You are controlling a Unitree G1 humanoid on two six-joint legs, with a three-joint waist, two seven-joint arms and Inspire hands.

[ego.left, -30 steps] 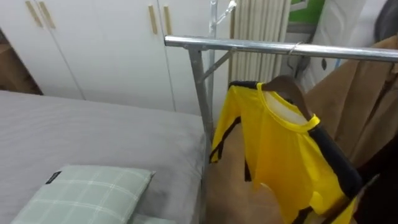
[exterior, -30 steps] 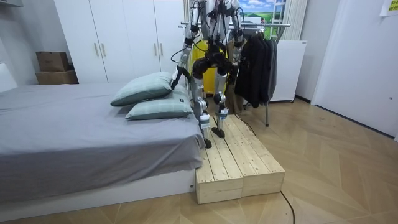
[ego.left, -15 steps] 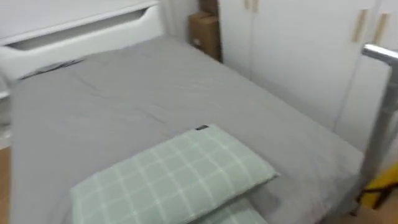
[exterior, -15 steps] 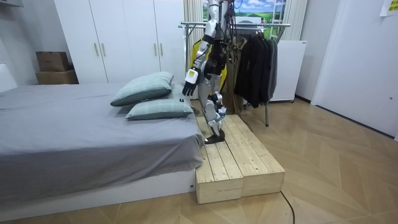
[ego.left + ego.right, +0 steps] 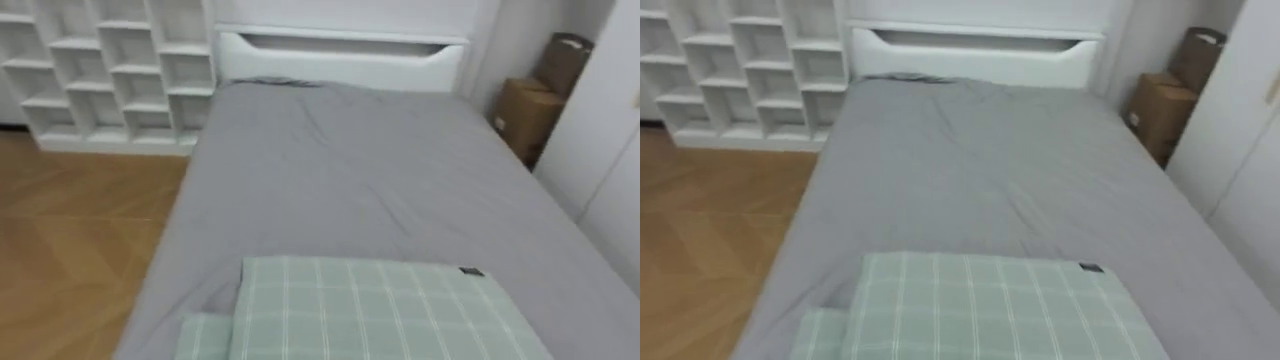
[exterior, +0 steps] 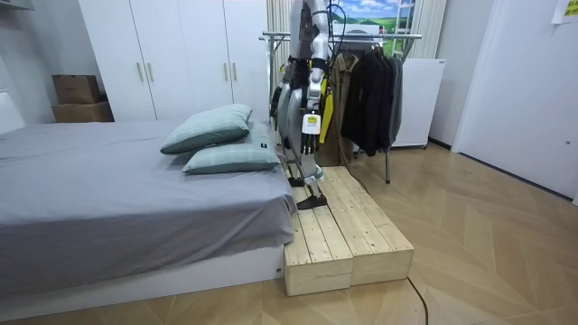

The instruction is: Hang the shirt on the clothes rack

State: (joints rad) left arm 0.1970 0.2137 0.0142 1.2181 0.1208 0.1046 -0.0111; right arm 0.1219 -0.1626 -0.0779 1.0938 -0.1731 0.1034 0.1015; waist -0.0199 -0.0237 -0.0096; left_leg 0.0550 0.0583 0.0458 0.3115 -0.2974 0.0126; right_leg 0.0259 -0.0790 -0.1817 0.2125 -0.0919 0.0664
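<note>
Robot stands on the wooden platform [image 6: 352,230] between bed [image 5: 380,170] and clothes rack [image 6: 397,36], facing the bed with the rack at its right. Yellow shirt [image 6: 325,116] is on the rack's bed-side end, just to the robot's right, and looks hung. Left hand [image 6: 309,125] is down by the hip; the fingers are open.

My read: the step is scanning for the next garment.
- Sweep the bed edge to edge before moving.
- Keep both feet back from the platform's edge.
- Keep elbows clear of the shirt.

Counts:
- 1 yellow shirt
- 1 rack
- 2 pillows [image 5: 380,310], stacked at the bed's near end
- 2 cardboard boxes [image 5: 527,112] off the bed's far right corner
- 1 shelf unit [image 5: 110,70]
- dark clothes [image 6: 375,95] on the rack: bunched, can't count
</note>
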